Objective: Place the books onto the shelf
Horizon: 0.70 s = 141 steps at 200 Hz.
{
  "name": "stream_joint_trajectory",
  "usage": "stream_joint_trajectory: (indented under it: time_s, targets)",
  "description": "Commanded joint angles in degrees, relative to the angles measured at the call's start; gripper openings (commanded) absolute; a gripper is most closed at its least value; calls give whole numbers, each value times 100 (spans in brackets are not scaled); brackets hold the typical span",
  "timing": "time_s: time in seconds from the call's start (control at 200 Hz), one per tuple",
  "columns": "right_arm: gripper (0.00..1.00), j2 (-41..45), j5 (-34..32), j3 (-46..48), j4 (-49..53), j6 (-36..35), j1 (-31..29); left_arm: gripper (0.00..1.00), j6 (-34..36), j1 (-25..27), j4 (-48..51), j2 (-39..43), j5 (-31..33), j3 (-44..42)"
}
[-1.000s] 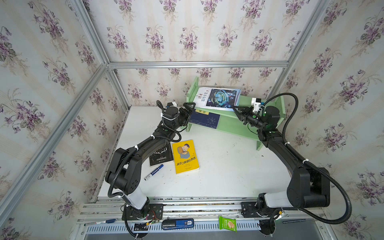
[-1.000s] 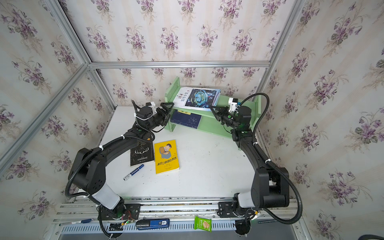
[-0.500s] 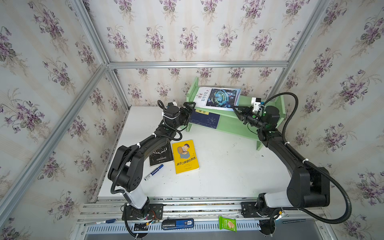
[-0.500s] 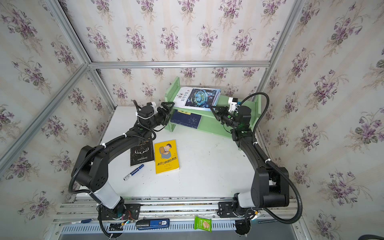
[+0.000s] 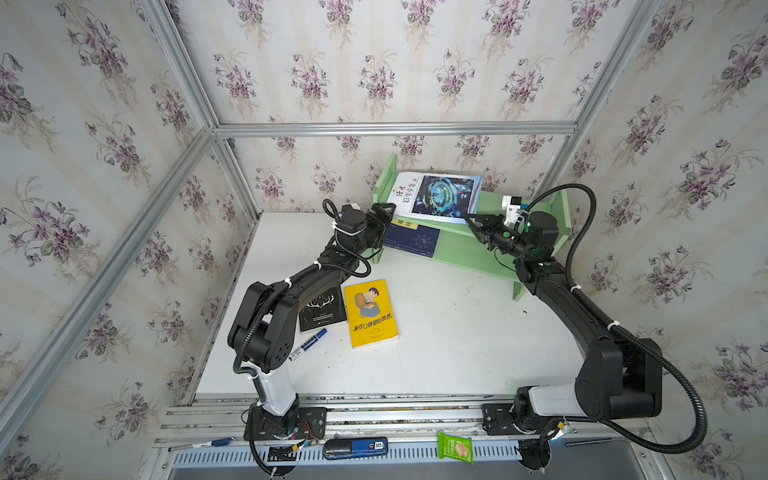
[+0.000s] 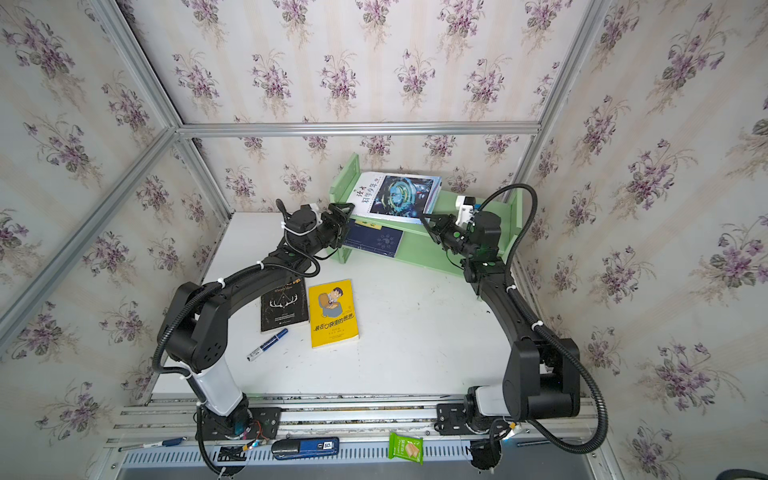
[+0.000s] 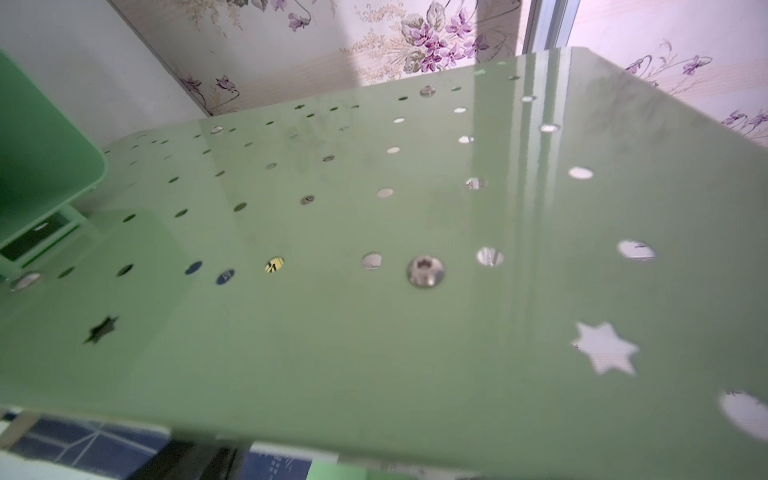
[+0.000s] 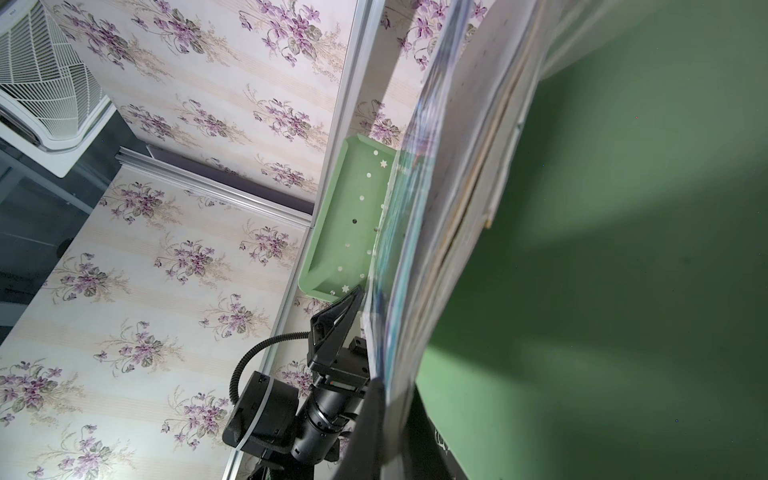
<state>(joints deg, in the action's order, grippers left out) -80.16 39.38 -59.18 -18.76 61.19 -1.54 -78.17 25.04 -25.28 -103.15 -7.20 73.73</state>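
The pale green shelf (image 5: 469, 249) (image 6: 428, 249) stands at the back. A white-blue swirl book (image 5: 440, 197) (image 6: 399, 197) lies tilted on its top tier, and my right gripper (image 5: 471, 218) (image 6: 426, 218) (image 8: 390, 399) is shut on that book's near right corner. On the lower tier rests a navy book (image 5: 413, 240) (image 6: 376, 241). My left gripper (image 5: 382, 220) (image 6: 343, 222) stands open at the shelf's left end panel (image 7: 415, 353), which fills the left wrist view. A yellow cartoon-man book (image 5: 371, 313) and a black antler book (image 5: 322, 309) lie flat on the table.
A blue marker (image 5: 307, 344) lies in front of the black book. On the front rail sit a green snack packet (image 5: 455, 448), a blue-black device (image 5: 355, 448) and a pen (image 5: 199, 444). Papered walls stand close behind and beside the shelf.
My left gripper has edged a little toward the shelf's left end. The right arm and the books have not visibly moved.
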Motion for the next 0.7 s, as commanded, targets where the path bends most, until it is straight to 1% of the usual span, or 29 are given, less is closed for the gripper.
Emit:
stream_joint_trajectory:
  time_s: [0.0,0.085,0.16,0.255,0.34,0.43,0.59,0.655,0.7]
  targets:
    - [6,-52,-315,-8,747,-228,5,88,-124,-3,-283,-33,118,9]
    - [6,-63,-330,-31,790,-257,10,86,-154,-3,-274,-80,132,26]
    - [10,-57,-366,-71,890,-311,6,83,-186,3,-267,-118,145,27]
    - [25,-29,-518,-190,1200,-504,9,79,-187,18,-157,-112,206,18]
    - [41,-29,-721,-504,1849,-885,24,80,-47,54,133,-17,378,36]
    - [49,-26,-876,-779,2374,-1202,27,80,-14,54,200,17,421,36]
    - [51,-1,-1088,-877,2849,-1442,31,80,-49,54,194,-7,379,62]
    - [51,-14,-1093,-884,2897,-1476,31,81,-58,54,197,-21,343,70]
    - [48,-17,-1120,-909,2937,-1510,31,81,-67,54,173,-28,321,71]
